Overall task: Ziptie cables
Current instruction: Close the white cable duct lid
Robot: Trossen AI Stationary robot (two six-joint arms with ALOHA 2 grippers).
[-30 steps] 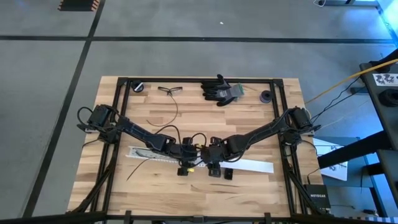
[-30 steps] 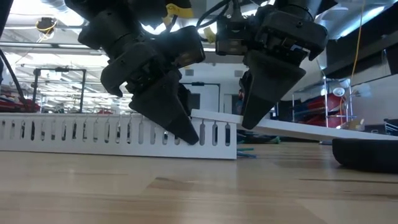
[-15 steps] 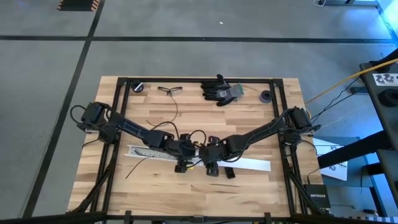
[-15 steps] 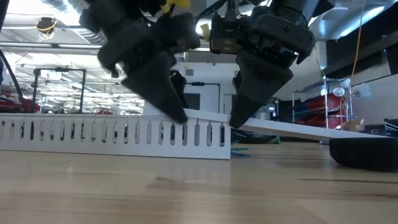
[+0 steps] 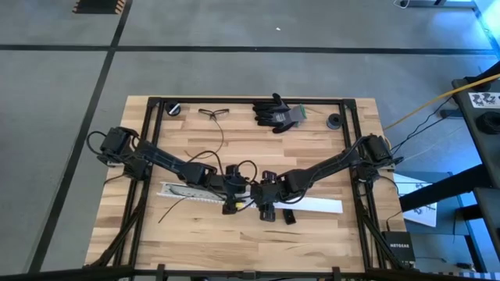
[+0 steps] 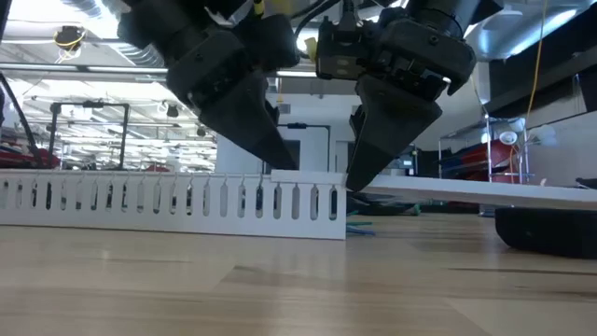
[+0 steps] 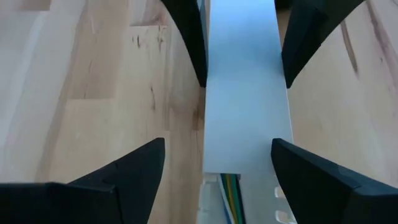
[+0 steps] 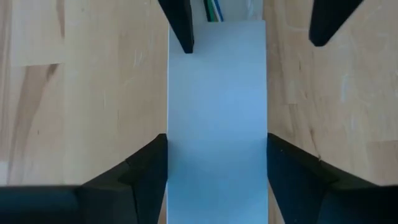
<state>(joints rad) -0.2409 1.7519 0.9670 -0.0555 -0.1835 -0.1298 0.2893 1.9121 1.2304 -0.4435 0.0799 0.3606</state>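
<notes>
While the right gripper (image 8: 216,165) stays clamped, the white cover (image 8: 216,99) now lies level.

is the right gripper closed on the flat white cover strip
Yes, in the right wrist view the right gripper has both fingers pressed against the edges of the cover strip.

Looks like a big industrial workshop or robotics lab: grey concrete floor with black taped lines (image 5: 234,48), exposed ceiling ducts (image 6: 84,9), metal racking (image 6: 89,131) behind the grippers.
</notes>
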